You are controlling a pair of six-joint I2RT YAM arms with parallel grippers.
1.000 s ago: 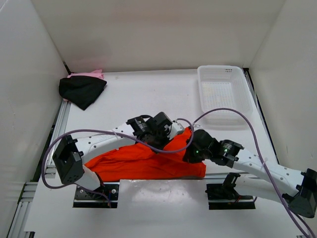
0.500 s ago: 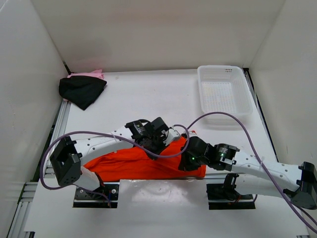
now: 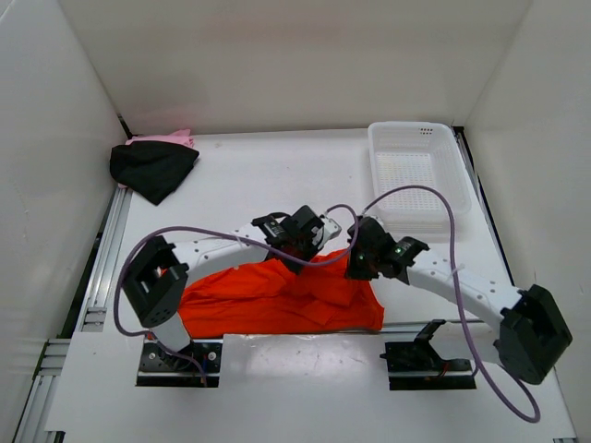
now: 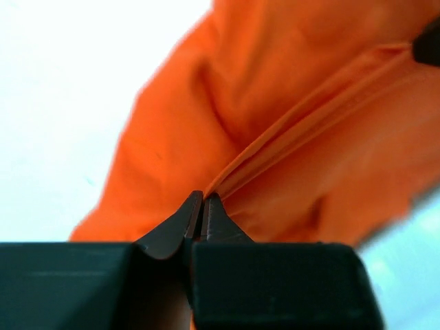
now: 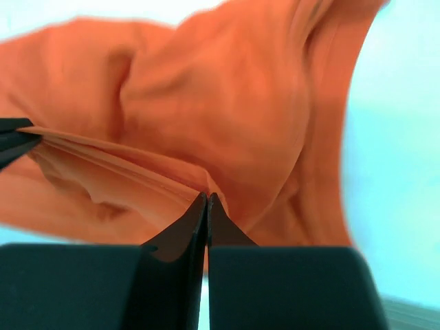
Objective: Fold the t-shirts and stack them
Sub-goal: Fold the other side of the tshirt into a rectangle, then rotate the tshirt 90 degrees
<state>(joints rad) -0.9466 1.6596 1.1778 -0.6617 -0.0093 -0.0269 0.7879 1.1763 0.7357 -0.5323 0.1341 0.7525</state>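
left gripper and right gripper each clamp one taut edge of the orange t-shirt, which lies at the table's near side; a fold looks underway, so next they likely let go of that edge

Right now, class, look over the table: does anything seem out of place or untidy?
The black t-shirt lies crumpled in the far left corner, partly covering the pink t-shirt. Neither looks folded, and both sit far from the orange t-shirt.
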